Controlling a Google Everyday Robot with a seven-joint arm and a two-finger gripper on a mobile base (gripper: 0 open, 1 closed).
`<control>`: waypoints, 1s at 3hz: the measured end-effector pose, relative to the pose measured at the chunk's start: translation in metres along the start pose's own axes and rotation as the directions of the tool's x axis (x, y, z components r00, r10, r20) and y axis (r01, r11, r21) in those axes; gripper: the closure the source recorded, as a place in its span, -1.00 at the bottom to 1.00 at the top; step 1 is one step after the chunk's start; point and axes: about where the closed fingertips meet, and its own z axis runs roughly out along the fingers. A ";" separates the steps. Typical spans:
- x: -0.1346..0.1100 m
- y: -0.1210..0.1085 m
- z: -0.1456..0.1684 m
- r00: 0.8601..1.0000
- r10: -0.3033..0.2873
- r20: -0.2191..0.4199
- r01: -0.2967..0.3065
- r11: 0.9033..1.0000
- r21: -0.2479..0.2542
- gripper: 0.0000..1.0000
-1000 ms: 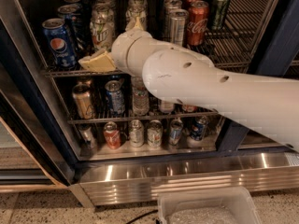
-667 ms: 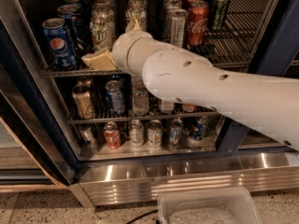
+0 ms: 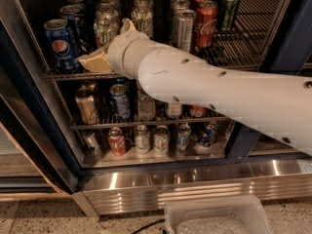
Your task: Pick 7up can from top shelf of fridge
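**One arm in at the top shelf, end effector at the 7up row**

One white arm (image 3: 219,96) comes in from the right, across the open fridge (image 3: 195,186). The end effector (image 3: 104,42) sits at the left part of the top shelf (image 3: 68,75), a wire surface with a flat front rail. It is right at the front 7up can (image 3: 105,29). The end effector is open, not clenched on that can.

The 7up can is upright on the top shelf, at the front of its row. A second 7up can (image 3: 143,17) stands just to its right, partly behind the wrist.

A blue Pepsi can (image 3: 61,45) is just left of the end effector, upright and apart from it. Behind the arm are a plain silver slim can (image 3: 184,29), a red Coca-Cola can (image 3: 205,26) and a dark green can (image 3: 228,8), all upright.

The two lower shelves hold mixed cans, some hidden by the arm. A clear plastic bin (image 3: 214,213) sits on the speckled floor in front of the ribbed steel base.
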 end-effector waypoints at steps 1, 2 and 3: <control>0.001 0.001 0.004 1.000 0.003 -0.004 -0.003 1.000 -0.004 -0.60; 0.007 -0.003 0.014 1.000 0.006 -0.014 -0.006 1.000 0.007 -0.50; 0.018 -0.009 0.029 0.999 0.012 -0.031 -0.012 1.000 0.023 -0.54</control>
